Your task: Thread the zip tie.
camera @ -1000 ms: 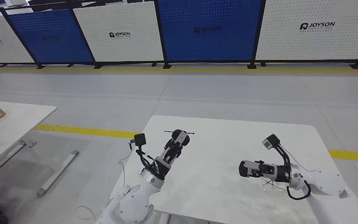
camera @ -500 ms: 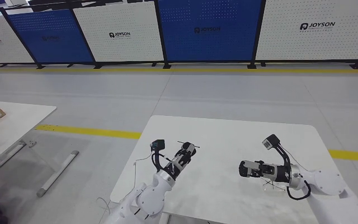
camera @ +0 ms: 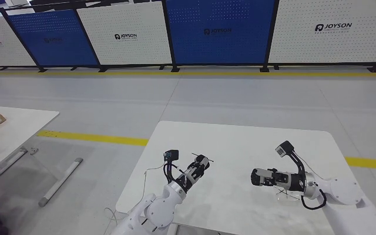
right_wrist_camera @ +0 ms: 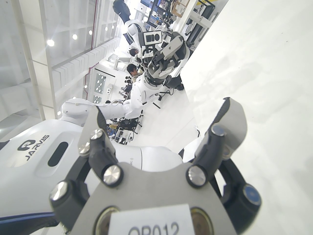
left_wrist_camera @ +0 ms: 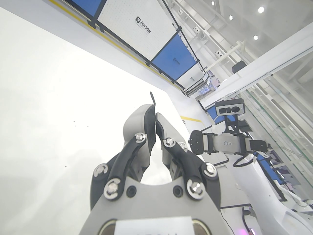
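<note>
While left fingers (left_wrist_camera: 137, 128) pinch the zip tie (left_wrist_camera: 152, 99), right fingers (right_wrist_camera: 232, 116) gape.

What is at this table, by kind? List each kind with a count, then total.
Zip tie: 1
Grippers: 2 (left gripper, jaws shut on the zip tie; right gripper, jaws open)
Table: 1
Thin dark strands by the right arm: too small to tell, uncounted
Total: 4

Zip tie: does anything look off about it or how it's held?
Nothing stands out. The zip tie is pinched in the shut left gripper above the table, with no kink or break visible. The right gripper is open and empty.
</note>
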Available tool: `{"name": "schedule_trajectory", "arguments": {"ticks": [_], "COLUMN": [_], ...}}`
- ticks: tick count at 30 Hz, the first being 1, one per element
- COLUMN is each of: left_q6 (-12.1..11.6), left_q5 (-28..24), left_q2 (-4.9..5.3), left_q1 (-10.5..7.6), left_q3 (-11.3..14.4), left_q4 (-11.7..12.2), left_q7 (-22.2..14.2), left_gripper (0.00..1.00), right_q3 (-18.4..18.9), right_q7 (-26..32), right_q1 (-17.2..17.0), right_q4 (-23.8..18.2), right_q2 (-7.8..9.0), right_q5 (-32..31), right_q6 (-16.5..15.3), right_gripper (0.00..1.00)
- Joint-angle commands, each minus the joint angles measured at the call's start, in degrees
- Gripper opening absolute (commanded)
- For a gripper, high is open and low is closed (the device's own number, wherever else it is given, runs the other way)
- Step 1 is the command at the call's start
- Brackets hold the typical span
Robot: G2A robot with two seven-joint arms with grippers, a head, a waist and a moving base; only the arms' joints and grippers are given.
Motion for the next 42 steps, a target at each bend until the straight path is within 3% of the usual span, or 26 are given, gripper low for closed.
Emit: {"name": "schedule_trajectory", "arguments": {"ticks": [1,4,6,16,19,29,33,37,42], "left_q6": [-0.2,-1.4,-2.8,-7.6,-5.8,-5.8,-2.7,1.4,5.9], "left_q5": [-0.8,-3.3,-3.7,-2.9,-1.3,-1.2,2.1,4.6,10.6], "left_q2": [-0.13,-0.38,-0.45,-0.32,-0.29,-0.29,-0.53,-1.13,-1.98], "left_q1": [-0.06,-0.11,0.31,5.19,6.42,6.38,4.82,1.52,-1.68], "left_q3": [0.2,0.4,0.0,-1.7,-2.4,-2.4,-0.8,2.4,5.6], "left_q4": [0.2,-0.7,-2.6,-17.2,-19.0,-18.9,-15.1,-10.1,-3.6], "left_q7": [0.2,1.3,2.9,6.8,7.6,7.5,6.4,5.0,8.6], "left_gripper": [0.00,0.00,0.00,0.00,0.00,0.00,0.00,0.00,0.00], "right_q3": [0.0,0.0,0.0,0.0,0.0,0.0,0.0,0.0,0.0], "right_q7": [0.0,0.0,0.0,0.0,0.0,0.0,0.0,0.0,0.0], "right_q1": [0.0,0.0,0.0,0.0,0.0,0.0,0.0,0.0,0.0], "right_q4": [0.0,0.0,0.0,0.0,0.0,0.0,0.0,0.0,0.0], "right_q2": [0.00,0.00,0.00,0.00,0.00,0.00,0.00,0.00,0.00], "right_q5": [0.0,0.0,0.0,0.0,0.0,0.0,0.0,0.0,0.0], "right_q6": [0.0,0.0,0.0,0.0,0.0,0.0,0.0,0.0,0.0], "right_gripper": [1.00,1.00,1.00,1.00,1.00,1.00,1.00,1.00,1.00]}}
